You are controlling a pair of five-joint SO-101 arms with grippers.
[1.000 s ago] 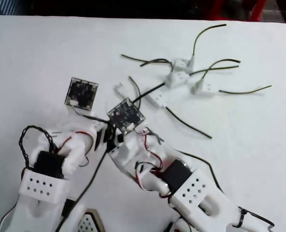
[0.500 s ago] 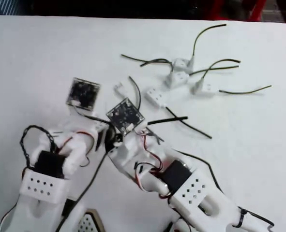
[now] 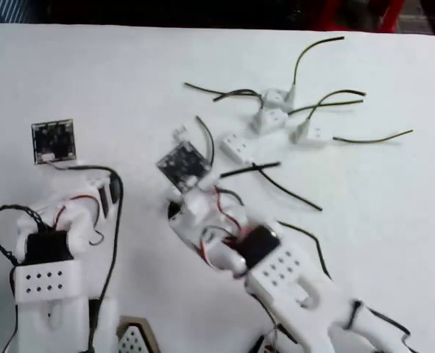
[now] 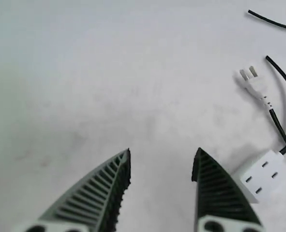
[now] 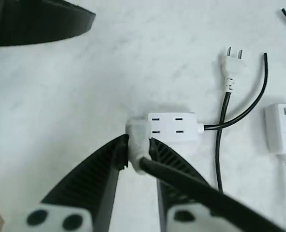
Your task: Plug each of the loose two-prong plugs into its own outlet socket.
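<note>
My right gripper (image 5: 139, 145) is shut on a white two-prong plug (image 5: 138, 137) whose black cable (image 3: 250, 169) trails back over the arm. The plug only overlaps the end of a white outlet socket (image 5: 174, 125) in view; its prongs are hidden. A loose plug (image 5: 232, 65) lies just beyond, prongs up, also seen as the plug (image 3: 179, 132). Another socket (image 5: 283, 125) lies to the side. My left gripper (image 4: 162, 157) stands open over bare table at the left, with the loose plug (image 4: 251, 79) and a socket (image 4: 261, 176) off to its side.
Three more sockets with dark cables (image 3: 278, 97), (image 3: 269, 120), (image 3: 309, 134) lie in a cluster at the back right. A black finger of the left gripper (image 5: 36, 19) shows near the right gripper. The table (image 3: 92, 73) is bare at the back left.
The left arm has swung away to the left, leaving the right arm. The right arm has shifted slightly forward with the plug, and its cable has moved up.
</note>
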